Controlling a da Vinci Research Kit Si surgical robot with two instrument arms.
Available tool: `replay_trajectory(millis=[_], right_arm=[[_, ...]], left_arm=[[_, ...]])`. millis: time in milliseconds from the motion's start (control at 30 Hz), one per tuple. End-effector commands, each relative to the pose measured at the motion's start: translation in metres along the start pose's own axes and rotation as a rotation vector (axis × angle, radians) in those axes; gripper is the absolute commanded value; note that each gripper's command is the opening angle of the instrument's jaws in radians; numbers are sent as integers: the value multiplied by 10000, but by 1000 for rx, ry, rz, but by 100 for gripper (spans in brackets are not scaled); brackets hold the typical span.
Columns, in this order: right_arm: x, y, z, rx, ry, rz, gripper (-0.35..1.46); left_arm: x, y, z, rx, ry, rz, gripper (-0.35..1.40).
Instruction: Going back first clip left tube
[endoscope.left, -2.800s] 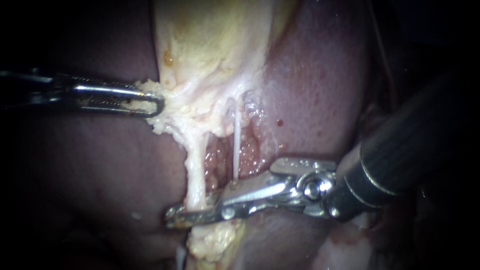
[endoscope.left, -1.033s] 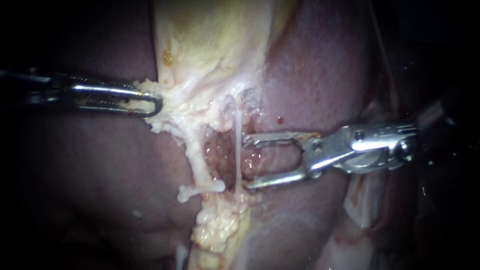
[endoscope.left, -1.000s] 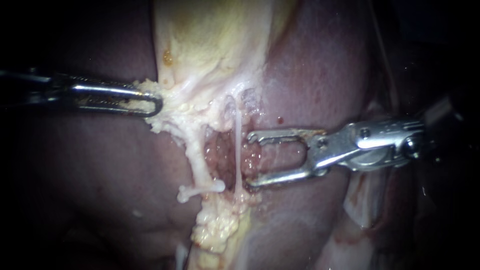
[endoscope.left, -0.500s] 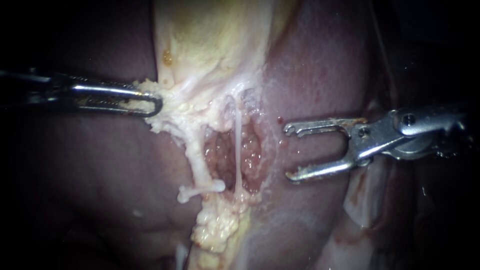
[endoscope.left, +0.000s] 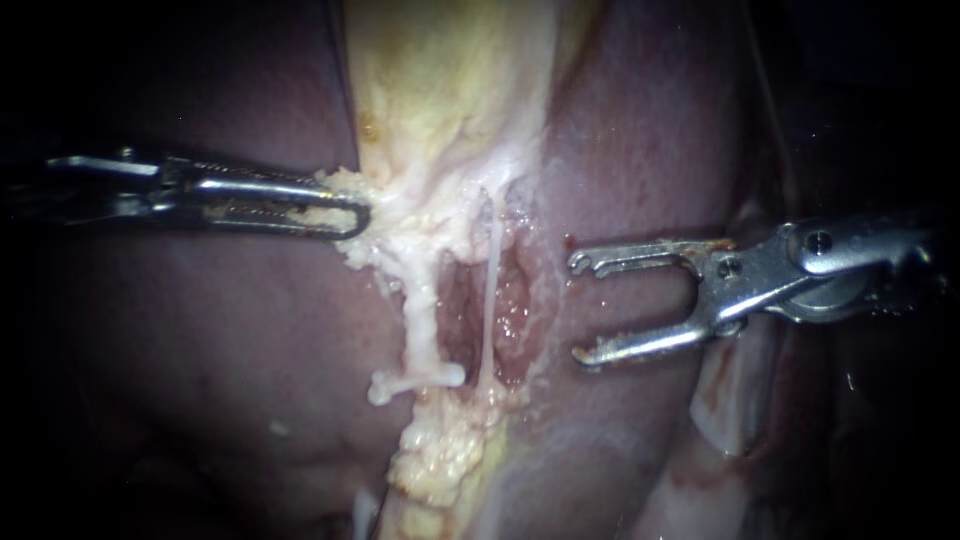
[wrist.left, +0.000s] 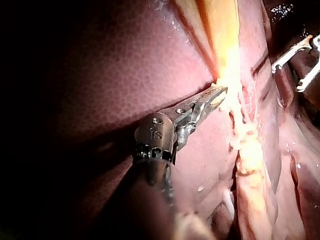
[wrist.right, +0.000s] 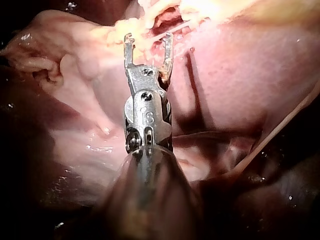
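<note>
The soft, pale left tube (endoscope.left: 420, 318) runs down from the yellowish gallbladder (endoscope.left: 450, 90), a small white clip (endoscope.left: 415, 379) across its lower end; it seems slippery and easy to tear, so take it just above the clip (no container shows). My shiny steel right instrument (endoscope.left: 578, 308) stands apart from it, jaws wide open and empty, while my left instrument (endoscope.left: 352, 214) pinches fatty tissue (endoscope.left: 345, 182) at the gallbladder's edge

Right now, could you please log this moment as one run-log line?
left instrument: shut on gallbladder tissue | right instrument: open, empty, apart from right tube | clip: on left tube
</note>
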Motion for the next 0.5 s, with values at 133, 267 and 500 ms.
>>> replay_trajectory(millis=[133, 267, 500], right_arm=[[0, 0, -1, 0, 0, 0, 50], [0, 0, -1, 0, 0, 0, 50], [0, -1, -1, 0, 0, 0, 50]], left_arm=[[-1, -2, 2, 1, -1, 1, -35], [0, -2, 2, 1, -1, 1, -35], [0, -2, 1, 1, -1, 1, -35]])
